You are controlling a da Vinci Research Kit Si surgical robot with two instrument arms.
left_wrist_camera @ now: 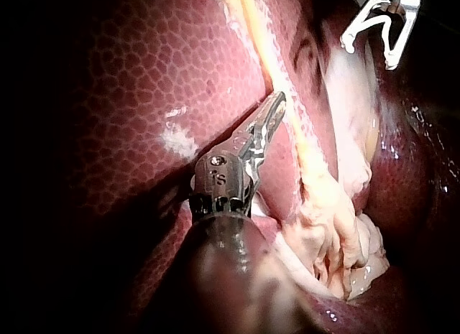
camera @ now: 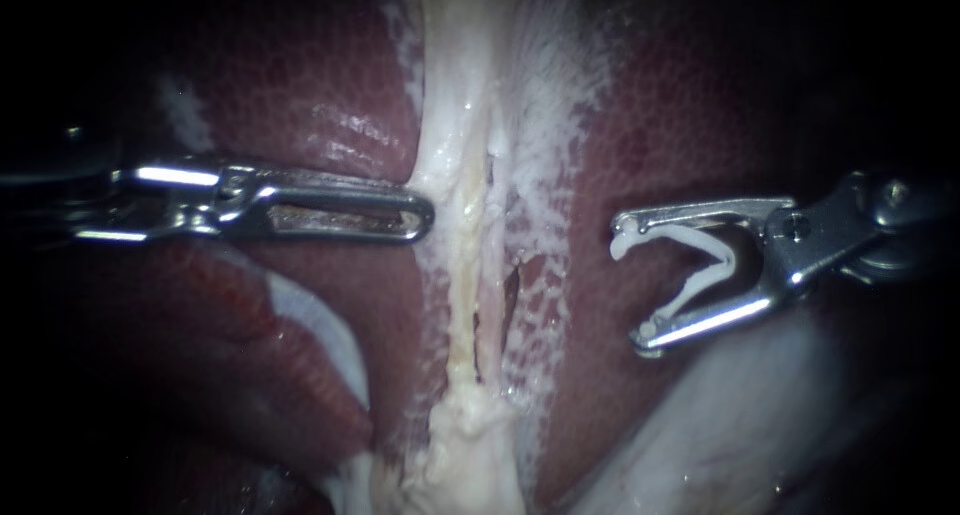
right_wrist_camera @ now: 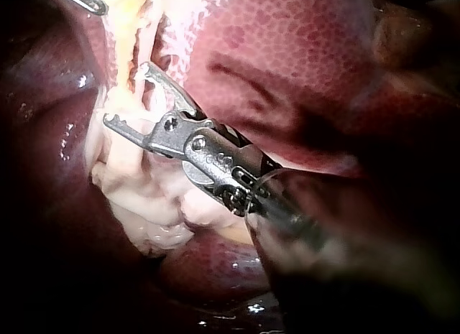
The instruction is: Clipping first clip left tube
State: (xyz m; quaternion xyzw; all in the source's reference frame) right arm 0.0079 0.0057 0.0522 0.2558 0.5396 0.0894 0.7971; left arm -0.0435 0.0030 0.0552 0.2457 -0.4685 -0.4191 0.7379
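Left instrument [camera: 422,217]: jaws closed, tip gripping pale tissue just beside the left tube [camera: 461,305]. Right instrument [camera: 630,283]: jaws spread, holding an open white clip [camera: 727,260] over liver [camera: 640,125], apart from the tube.

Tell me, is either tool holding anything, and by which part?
The right tool holds an open white clip, one leg along each jaw. The left tool is shut and grips pale tissue at its jaw tips.

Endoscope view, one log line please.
left instrument: jaws shut, tip beside tube | right instrument: holding open clip, clear of tube | tube: unclipped
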